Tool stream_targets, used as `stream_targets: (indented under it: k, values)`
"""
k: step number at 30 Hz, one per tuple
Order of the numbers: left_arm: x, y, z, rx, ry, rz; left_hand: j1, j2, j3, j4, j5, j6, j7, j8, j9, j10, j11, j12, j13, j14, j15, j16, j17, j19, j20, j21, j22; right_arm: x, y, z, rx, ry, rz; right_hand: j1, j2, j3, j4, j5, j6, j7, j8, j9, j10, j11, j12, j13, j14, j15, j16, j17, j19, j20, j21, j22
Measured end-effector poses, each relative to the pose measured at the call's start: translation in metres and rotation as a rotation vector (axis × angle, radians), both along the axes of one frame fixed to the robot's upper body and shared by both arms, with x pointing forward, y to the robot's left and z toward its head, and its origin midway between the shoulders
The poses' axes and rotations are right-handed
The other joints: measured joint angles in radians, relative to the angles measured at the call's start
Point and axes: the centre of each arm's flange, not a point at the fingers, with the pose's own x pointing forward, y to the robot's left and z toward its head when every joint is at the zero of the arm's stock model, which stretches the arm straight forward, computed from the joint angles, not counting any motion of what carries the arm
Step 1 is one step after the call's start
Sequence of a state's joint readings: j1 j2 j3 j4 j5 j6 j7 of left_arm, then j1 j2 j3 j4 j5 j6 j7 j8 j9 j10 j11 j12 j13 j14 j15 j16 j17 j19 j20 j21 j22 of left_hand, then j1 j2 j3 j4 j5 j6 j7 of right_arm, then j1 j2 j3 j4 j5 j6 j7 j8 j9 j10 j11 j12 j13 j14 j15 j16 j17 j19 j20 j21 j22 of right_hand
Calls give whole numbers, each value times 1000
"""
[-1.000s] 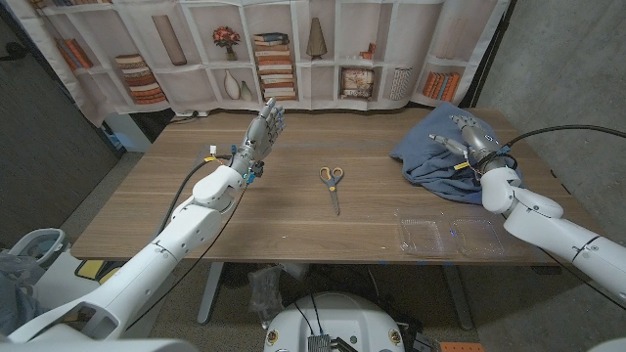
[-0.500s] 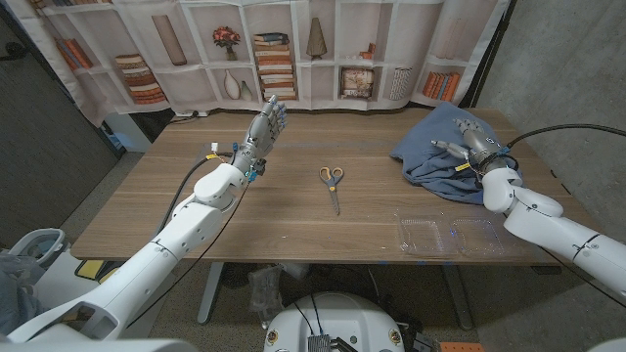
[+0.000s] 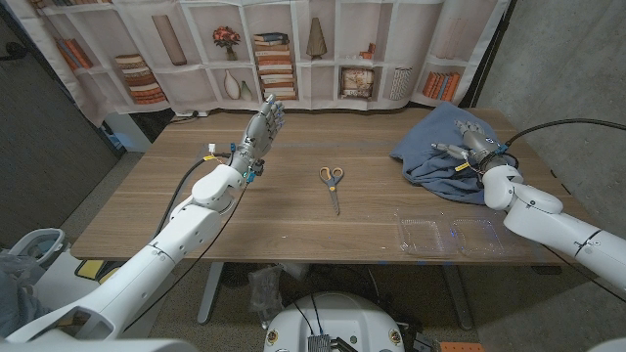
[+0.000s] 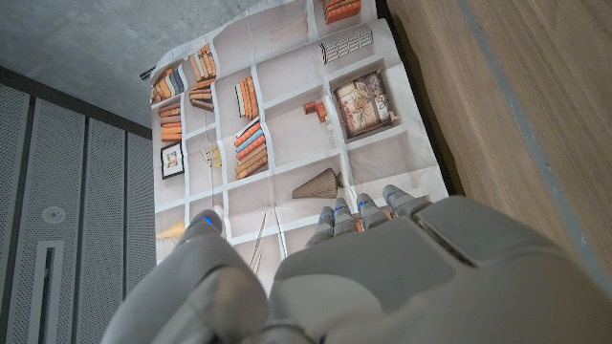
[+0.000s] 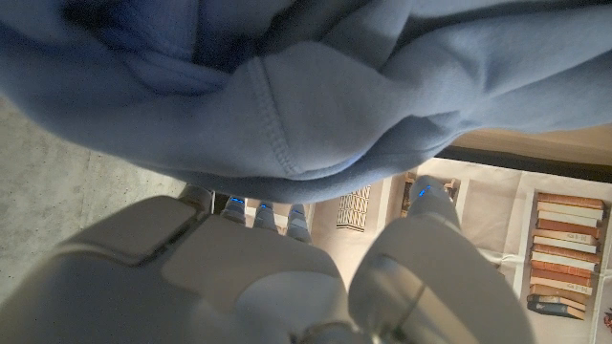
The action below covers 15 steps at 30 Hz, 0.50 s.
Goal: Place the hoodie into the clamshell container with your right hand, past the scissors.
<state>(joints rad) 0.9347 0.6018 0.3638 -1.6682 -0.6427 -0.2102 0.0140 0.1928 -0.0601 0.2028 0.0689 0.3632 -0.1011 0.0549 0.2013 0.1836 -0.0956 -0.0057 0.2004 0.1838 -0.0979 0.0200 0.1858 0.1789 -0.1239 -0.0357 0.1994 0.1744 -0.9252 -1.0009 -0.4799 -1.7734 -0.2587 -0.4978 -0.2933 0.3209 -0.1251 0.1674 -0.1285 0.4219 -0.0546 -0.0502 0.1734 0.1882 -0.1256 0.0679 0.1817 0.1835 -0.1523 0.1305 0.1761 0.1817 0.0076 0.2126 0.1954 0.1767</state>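
Wooden table [image 3: 293,210] in front of a printed bookshelf backdrop [image 3: 293,54]. The hoodie [image 3: 430,147] lies bunched at the table's far right; the right hand [image 3: 471,147] is on it, fingers spread over the cloth, and it has no grip yet. The left hand [image 3: 262,127] is raised, fingers apart, holding nothing. To do it well: gather a deep fistful of folds before lifting, since loose fleece will trail. The hoodie is soft blue knit with a stitched seam. The container [image 3: 450,236] is clear thin plastic, lying open near the front edge. The scissors [image 3: 332,183] have yellow handles and lie mid-table.
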Motion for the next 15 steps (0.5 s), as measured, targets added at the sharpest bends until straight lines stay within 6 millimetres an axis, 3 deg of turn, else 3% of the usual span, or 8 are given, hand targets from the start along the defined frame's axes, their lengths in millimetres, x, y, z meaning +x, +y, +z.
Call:
stream_targets:
  k: [15]
  values:
    - [-1, 1, -1, 6, 1, 3, 0, 0, -7, 1, 0, 5, -5, 0, 0, 0, 0, 0, 0, 0, 0, 0, 0, 0, 0, 0, 5, 5, -1, -6, -10, 40, -19, 15, 5, -2, -6, 11, -46, -7, 0, 0, -14, 4, 0, 0, 0, 0, 0, 0, 4, -4, 0, 3]
